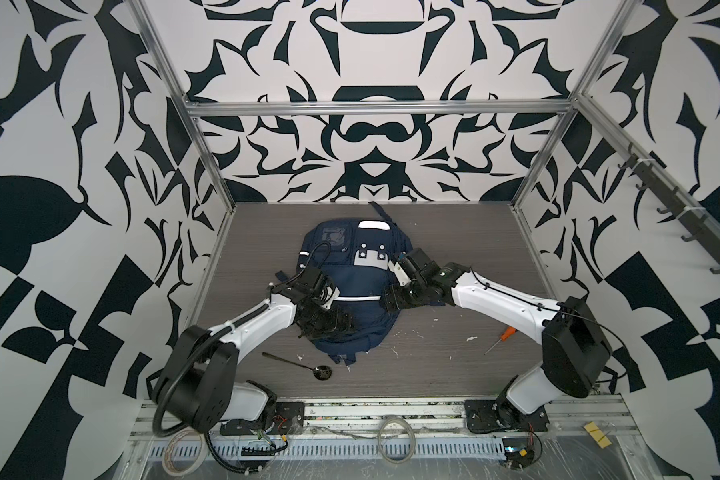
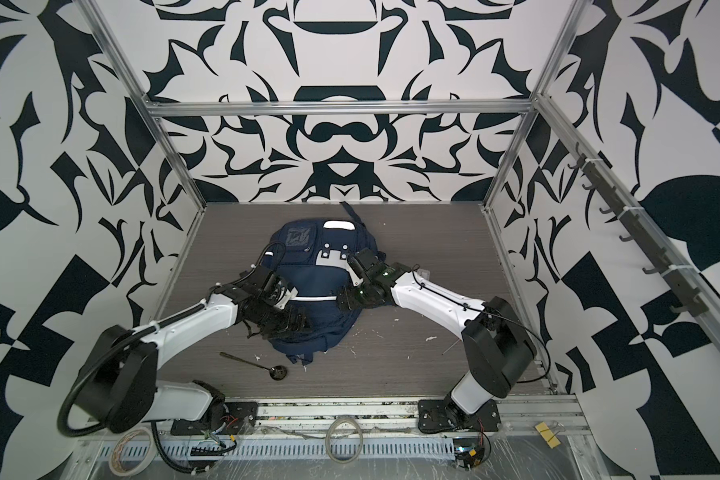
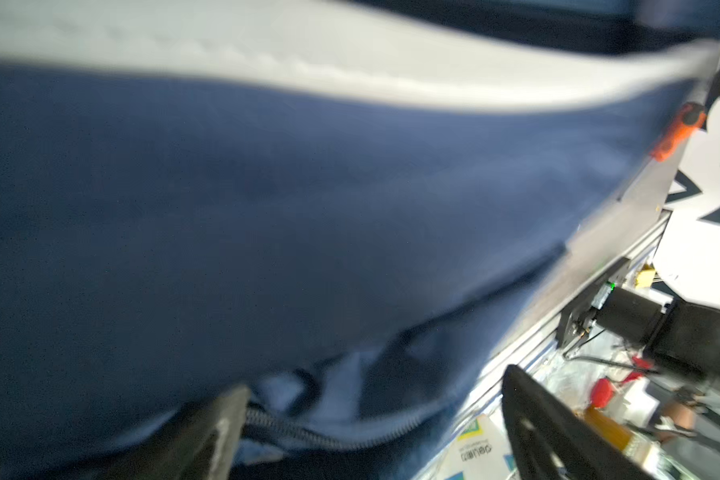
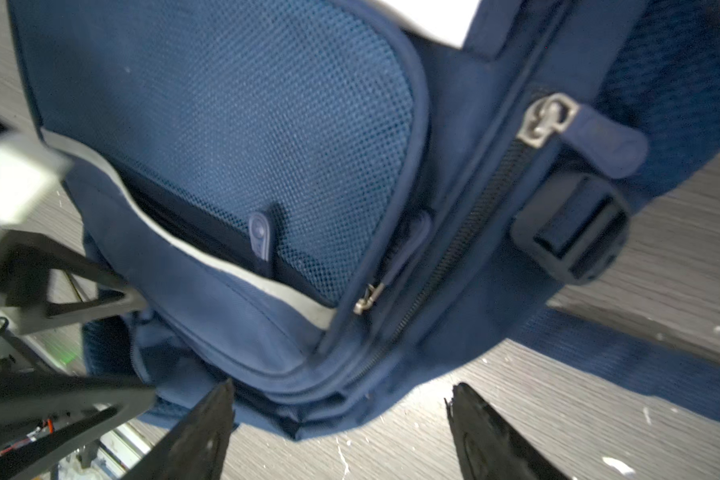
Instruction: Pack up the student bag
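The grey desk (image 1: 454,257) carries one big thing, the student bag (image 1: 352,278), which lies flat with its front up in the middle, a little toward the far side. Both top views show it the same way (image 2: 308,286).

Your left end effector (image 1: 331,323) sits low on the bag's near left part. In the left wrist view its fingers stand wide apart (image 3: 379,432), with navy cloth and a line of zip teeth between them but nothing clamped. Your right end effector (image 1: 393,300) is at the bag's right edge. In the right wrist view (image 4: 341,432) its fingers are also apart and empty, over the bag's rim and bare desk.

Loose on the desk, a dark spoon (image 1: 294,362) lies near and left of the bag, and an orange-handled screwdriver (image 1: 497,341) lies well apart to the near right.

As a judgement, nothing is on its way into the bag. The side zips look drawn shut, and a pale strip by the near zip may be lining. If the loose items belong inside, you have yet to pick them up.
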`<state>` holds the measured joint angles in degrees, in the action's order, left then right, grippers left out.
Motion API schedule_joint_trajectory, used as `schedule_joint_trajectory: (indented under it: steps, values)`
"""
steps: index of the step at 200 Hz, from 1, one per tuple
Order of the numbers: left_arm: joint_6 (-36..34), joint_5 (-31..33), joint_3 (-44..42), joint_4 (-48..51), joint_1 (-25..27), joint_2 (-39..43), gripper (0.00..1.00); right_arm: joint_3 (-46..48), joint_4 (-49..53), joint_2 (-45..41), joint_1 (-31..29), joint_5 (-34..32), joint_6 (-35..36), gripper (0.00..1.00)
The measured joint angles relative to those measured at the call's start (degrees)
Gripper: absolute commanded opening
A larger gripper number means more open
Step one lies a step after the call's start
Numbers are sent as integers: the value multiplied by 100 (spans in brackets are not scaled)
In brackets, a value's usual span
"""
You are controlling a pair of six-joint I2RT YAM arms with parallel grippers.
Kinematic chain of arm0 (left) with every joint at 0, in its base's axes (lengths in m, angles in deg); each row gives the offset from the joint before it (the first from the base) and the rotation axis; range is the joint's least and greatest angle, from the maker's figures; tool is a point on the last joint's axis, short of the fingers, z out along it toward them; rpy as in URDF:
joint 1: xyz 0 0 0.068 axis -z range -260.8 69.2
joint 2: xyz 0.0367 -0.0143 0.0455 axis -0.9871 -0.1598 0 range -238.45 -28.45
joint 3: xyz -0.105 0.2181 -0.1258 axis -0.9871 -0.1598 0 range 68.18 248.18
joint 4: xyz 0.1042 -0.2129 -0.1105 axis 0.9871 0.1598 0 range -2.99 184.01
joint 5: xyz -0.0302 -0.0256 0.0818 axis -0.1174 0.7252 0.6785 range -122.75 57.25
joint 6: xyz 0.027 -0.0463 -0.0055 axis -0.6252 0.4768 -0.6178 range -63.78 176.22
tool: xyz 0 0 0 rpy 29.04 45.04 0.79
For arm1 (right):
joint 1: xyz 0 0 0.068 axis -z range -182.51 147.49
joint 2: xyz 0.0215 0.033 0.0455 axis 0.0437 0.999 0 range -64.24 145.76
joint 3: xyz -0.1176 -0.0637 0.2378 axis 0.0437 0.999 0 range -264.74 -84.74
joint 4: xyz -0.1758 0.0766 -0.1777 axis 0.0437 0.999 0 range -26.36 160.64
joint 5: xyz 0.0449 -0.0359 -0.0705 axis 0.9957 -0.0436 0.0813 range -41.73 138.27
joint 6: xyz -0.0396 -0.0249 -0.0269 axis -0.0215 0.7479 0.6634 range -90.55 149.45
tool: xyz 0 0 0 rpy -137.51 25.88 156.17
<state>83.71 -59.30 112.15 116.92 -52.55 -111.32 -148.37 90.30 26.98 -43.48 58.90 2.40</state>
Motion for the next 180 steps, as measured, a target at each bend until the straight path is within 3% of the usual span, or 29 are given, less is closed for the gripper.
schedule_joint_trajectory:
  steps: [37, 61, 101, 123, 180]
  values:
    - [439, -564, 109, -874, -111, -518, 60, 0, -317, 369, 0, 103, -57, 84]
    - [717, -579, 133, -1220, -142, -732, 34, -22, -435, 487, 13, 103, -122, 84]
    - [892, -590, 96, -1469, -396, -876, 9, -50, -527, 483, 39, 81, -120, 84]
    - [835, -649, 59, -1539, -634, -872, 0, -50, -557, 358, 22, 184, -76, 84]
    - [466, -680, 216, -1349, -1480, -870, 0, -205, -240, -496, -7, 289, 496, 83]
